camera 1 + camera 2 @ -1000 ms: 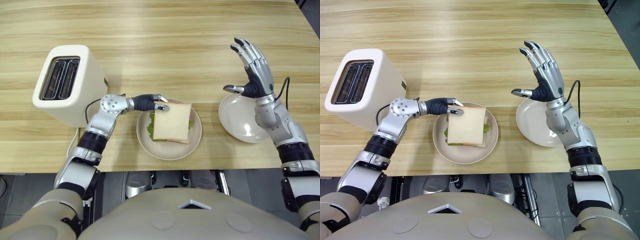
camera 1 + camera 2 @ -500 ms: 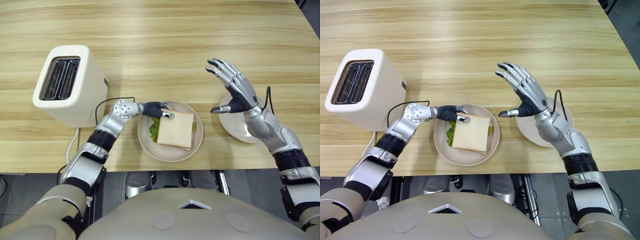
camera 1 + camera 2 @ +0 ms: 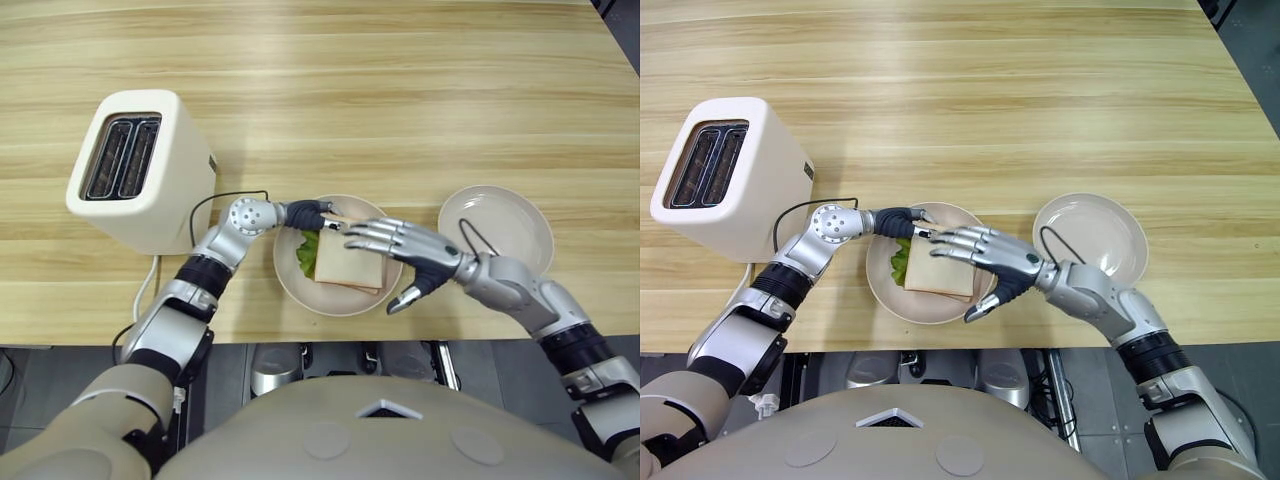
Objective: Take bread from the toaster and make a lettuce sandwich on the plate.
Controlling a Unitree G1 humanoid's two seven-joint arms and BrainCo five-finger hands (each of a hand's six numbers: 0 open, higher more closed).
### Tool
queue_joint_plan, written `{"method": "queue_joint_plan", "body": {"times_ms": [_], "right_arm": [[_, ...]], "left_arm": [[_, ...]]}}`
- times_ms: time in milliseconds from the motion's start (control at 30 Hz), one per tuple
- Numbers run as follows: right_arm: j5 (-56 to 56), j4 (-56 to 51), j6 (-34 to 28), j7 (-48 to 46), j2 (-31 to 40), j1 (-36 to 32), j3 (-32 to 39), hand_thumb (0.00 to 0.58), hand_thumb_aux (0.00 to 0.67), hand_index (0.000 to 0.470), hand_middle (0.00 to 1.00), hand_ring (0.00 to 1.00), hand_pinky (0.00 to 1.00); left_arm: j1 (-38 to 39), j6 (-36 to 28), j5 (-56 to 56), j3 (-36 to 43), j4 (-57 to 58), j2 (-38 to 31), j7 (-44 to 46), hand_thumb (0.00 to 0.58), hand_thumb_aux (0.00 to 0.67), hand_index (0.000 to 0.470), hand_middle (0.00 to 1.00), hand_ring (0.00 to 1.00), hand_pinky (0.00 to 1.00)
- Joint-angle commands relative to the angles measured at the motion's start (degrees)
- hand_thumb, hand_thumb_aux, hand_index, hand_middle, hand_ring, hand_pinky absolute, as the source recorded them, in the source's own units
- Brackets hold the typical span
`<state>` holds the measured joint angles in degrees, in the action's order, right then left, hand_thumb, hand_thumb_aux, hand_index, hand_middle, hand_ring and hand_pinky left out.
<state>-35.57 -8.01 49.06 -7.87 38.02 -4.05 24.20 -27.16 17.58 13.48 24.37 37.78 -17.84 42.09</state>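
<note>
A round beige plate at the table's front holds a sandwich: a pale top bread slice with green lettuce peeking out at its left. My left hand reaches in from the left, its fingers closed on the slice's upper left corner. My right hand hovers flat and open just over the sandwich's right side, fingers spread and pointing left, almost meeting the left hand. The cream toaster stands at the left, its two slots dark.
An empty beige plate sits to the right of the sandwich plate, behind my right wrist. A black cord runs from my left wrist to my left forearm. Bare wooden table stretches behind everything.
My right hand has swung down and left from above the empty plate to over the sandwich. The left hand stays on the slice's corner, which has settled lower on the plate.
</note>
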Motion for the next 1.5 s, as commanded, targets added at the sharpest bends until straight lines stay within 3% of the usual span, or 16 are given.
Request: {"method": "queue_joint_plan", "body": {"times_ms": [33, 300, 367, 400, 433, 700, 833, 933, 1100, 1267, 1300, 1333, 1367, 1400, 1433, 1500], "right_arm": [[-3.1, -2.57, -1.72, -4.08, -1.76, -1.86, 3.34, 0.0, 0.0, 0.0, 0.0, 0.0, 0.0], [-7.68, -6.6, -5.78, -12.11, -4.49, -2.68, 9.61, 0.0, 0.0, 0.0, 0.0, 0.0, 0.0], [-8.44, -7.18, -8.2, -15.03, -3.91, -2.38, 10.35, 0.0, 0.0, 0.0, 0.0, 0.0, 0.0], [-8.37, -7.21, -9.35, -16.54, -3.53, -2.13, 10.48, 0.0, 0.0, 0.0, 0.0, 0.0, 0.0], [-8.39, -7.08, -10.48, -17.74, -3.17, -1.81, 10.48, 0.0, 0.0, 0.0, 0.0, 0.0, 0.0], [-6.93, -4.91, -14.84, -20.91, -1.95, -0.33, 10.1, 0.0, 0.0, 0.0, 0.0, 0.0, 0.0], [-10.05, -5.61, -16.4, -18.34, -2.34, -1.63, 9.91, 0.0, 0.0, 0.0, 0.0, 0.0, 0.0], [-11.49, -5.97, -16.73, -14.19, -3.72, -3.32, 9.09, 0.0, 0.0, 0.0, 0.0, 0.0, 0.0], [-6.51, -3.27, -14.97, -9.41, -4.92, -4.72, 5.19, 0.0, 0.0, 0.0, 0.0, 0.0, 0.0], [8.53, 3.35, -13.65, -12.38, -4.99, -2.93, 0.77, 0.0, 0.0, 0.0, 0.0, 0.0, 0.0], [10.33, 4.72, -13.82, -12.94, -4.91, -2.67, 0.09, 0.0, 0.0, 0.0, 0.0, 0.0, 0.0], [12.81, 6.19, -14.14, -14.06, -4.86, -2.21, -0.39, 0.0, 0.0, 0.0, 0.0, 0.0, 0.0], [15.22, 7.67, -14.51, -15.0, -4.83, -1.72, -0.85, 0.0, 0.0, 0.0, 0.21, 0.21, 0.21], [18.3, 9.43, -14.99, -16.21, -4.69, -1.11, -1.32, 0.04, 0.024, 0.016, 0.9, 0.9, 0.9], [23.29, 11.77, -16.42, -18.29, -4.43, -0.17, -1.78, 0.559, 0.541, 0.372, 1.0, 1.0, 1.0], [32.3, 16.09, -19.52, -21.36, -3.87, 1.36, -3.1, 0.559, 0.541, 0.372, 1.0, 1.0, 1.0]], "left_arm": [[-0.82, 0.29, 1.62, 0.57, 2.25, 0.36, -0.6, 0.58, 0.67, 0.46, 1.0, 1.0, 1.0], [-2.6, 1.16, 2.0, -0.02, 3.01, 2.2, -1.84, 0.58, 0.67, 0.46, 1.0, 1.0, 1.0], [-2.85, 1.47, 1.99, -0.85, 1.98, 2.48, -3.66, 0.577, 0.625, 0.429, 1.0, 1.0, 1.0], [-3.0, 1.64, 2.04, -1.46, 1.1, 2.5, -5.17, 0.0, 0.0, 0.0, 0.59, 0.59, 0.59], [-3.14, 1.85, 2.2, -2.01, 0.03, 2.38, -6.64, 0.0, 0.0, 0.0, 0.0, 0.0, 0.0], [-2.58, 2.42, 8.34, -8.61, -18.65, -1.71, -22.44, 0.0, 0.0, 0.0, 0.0, 0.0, 0.0], [-1.68, 0.89, 18.18, -14.89, -29.68, -4.61, -37.89, 0.0, 0.0, 0.0, 0.0, 0.0, 0.0], [1.65, 0.34, 20.8, -17.31, -35.35, -4.15, -43.71, 0.0, 0.0, 0.0, 0.0, 0.0, 0.0], [9.14, 1.0, 19.54, -19.17, -41.86, -2.8, -46.82, 0.0, 0.0, 0.0, 0.0, 0.0, 0.0], [15.86, 1.22, 11.88, -20.48, -46.65, -1.75, -43.77, 0.0, 0.0, 0.0, 0.0, 0.0, 0.0], [17.18, 1.18, 10.0, -20.95, -48.0, -1.65, -42.89, 0.108, 0.066, 0.045, 0.0, 0.0, 0.0], [18.44, 0.87, 8.69, -21.5, -49.39, -1.7, -42.16, 0.313, 0.215, 0.148, 0.0, 0.0, 0.0], [19.54, 0.65, 7.5, -22.16, -50.75, -1.72, -41.7, 0.472, 0.381, 0.262, 0.14, 0.14, 0.14], [20.66, 0.55, 5.89, -22.76, -52.04, -1.82, -40.97, 0.542, 0.499, 0.343, 0.7, 0.7, 0.7], [21.73, 0.1, 3.82, -22.91, -53.45, -2.11, -39.43, 0.58, 0.67, 0.46, 1.0, 1.0, 1.0], [23.43, -0.46, -0.32, -22.96, -55.91, -2.5, -36.61, 0.58, 0.67, 0.46, 1.0, 1.0, 1.0]]}}
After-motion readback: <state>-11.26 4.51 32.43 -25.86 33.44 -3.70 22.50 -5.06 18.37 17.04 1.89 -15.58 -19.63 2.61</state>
